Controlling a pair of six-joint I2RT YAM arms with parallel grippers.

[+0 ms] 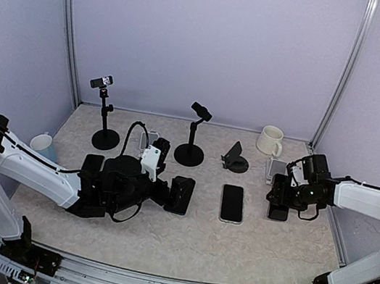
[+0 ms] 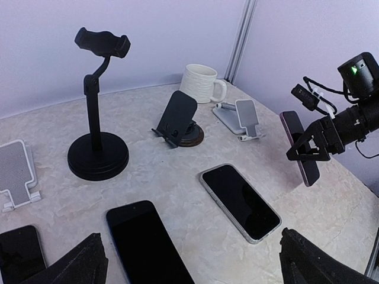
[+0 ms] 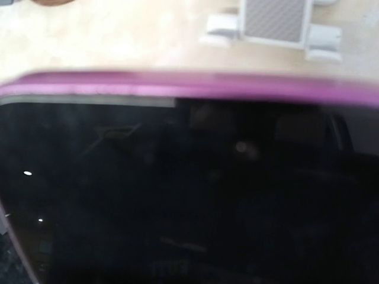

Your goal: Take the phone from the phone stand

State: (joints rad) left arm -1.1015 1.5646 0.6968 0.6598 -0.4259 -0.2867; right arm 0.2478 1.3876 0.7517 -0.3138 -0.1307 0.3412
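My right gripper [image 1: 281,193] is shut on the phone [image 2: 301,152], a dark-screened one with a purple edge. It holds the phone upright on its edge, just above the table. In the right wrist view the phone [image 3: 189,195] fills almost the whole picture and hides the fingers. The silver-white phone stand [image 2: 244,118] stands bare just behind the phone, also seen in the right wrist view [image 3: 276,21] and from above [image 1: 276,169]. My left gripper [image 1: 165,192] hangs open well above the table's middle, with nothing between its fingertips [image 2: 74,266].
Two phones lie flat in the middle [image 1: 181,194] [image 1: 232,203]. A dark low stand [image 1: 235,158], two tall black clamp stands [image 1: 191,141] [image 1: 107,121], a white mug [image 1: 270,140] and a blue cup [image 1: 43,144] ring the back. Another white stand [image 2: 15,170] sits by the left arm.
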